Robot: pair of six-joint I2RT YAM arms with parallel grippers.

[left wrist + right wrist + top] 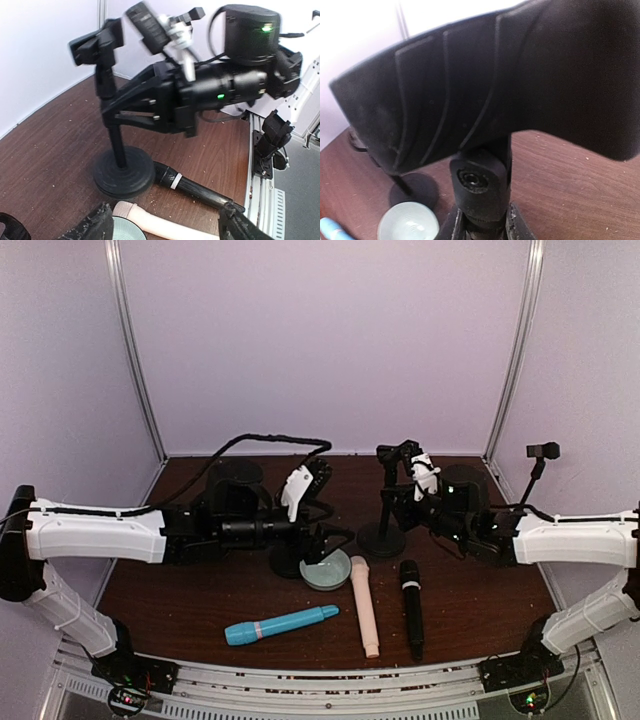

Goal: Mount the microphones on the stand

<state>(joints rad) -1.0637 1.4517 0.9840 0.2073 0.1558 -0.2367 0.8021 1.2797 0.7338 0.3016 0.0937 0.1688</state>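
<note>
Right up against the right wrist camera is the stand's clip (495,75) — a ribbed black cradle that fills most of that view, sitting on its swivel joint. The right pincer (112,114) is pinching the stand (122,170) on its pole, below the clip. The stand is upright on its round base, toward the back right of the tabletop (480,600).

All three mics are lying flat near the front edge, none on the stand yet. The blue microphone (282,624) lies almost sideways on the left. The pink microphone (365,618) runs front to back in the middle. The black microphone (411,605) is to its right, roughly parallel and not touching it. The pink one's far end is just beside a small pale bowl (326,570).

The left pincer (322,543) hangs over the far side of that bowl with its fingers (92,225) spread wide — it's holding nothing. Its wrist camera looks down past them at the bowl's rim and the pink mic's head. Another round black base (413,191) stands just beside the bowl, on its left.
</note>
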